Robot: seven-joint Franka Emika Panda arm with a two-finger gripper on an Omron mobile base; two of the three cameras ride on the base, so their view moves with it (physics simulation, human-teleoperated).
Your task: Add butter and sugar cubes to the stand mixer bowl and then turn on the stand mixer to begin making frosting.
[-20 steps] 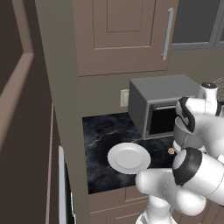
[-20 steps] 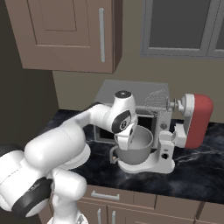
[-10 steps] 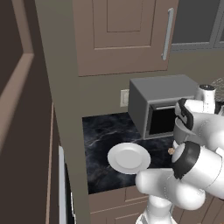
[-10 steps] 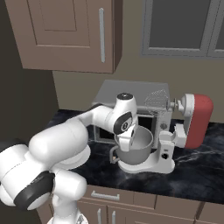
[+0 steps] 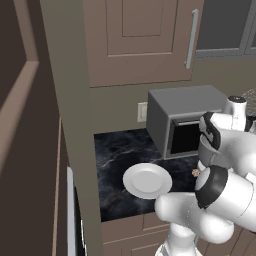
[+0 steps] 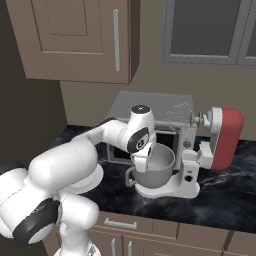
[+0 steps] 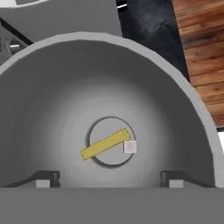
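The grey stand mixer bowl (image 7: 183,109) lies below my hand, and on its flat bottom rest the yellow butter (image 7: 105,144) and the whitish sugar cube (image 7: 130,147), touching at one end. My gripper (image 7: 109,181) hangs open over the bowl with nothing between its fingertips (image 7: 43,179). From the right base, the gripper (image 6: 145,155) sits at the near-left rim of the bowl (image 6: 160,165), which stands on the stand mixer (image 6: 227,137) with its red head tilted back. A tan-brown sugar cube (image 5: 196,173) lies on the counter right of the plate.
A white plate (image 5: 147,180) sits on the dark marble counter (image 5: 115,155). The grey microwave (image 6: 150,107) stands right behind the bowl and arm. Wall cabinets (image 6: 75,35) hang above. A tall panel (image 5: 70,125) borders the counter's left.
The arm's elbow has shifted a little in the left base view. The gripper stays over the bowl, still open.
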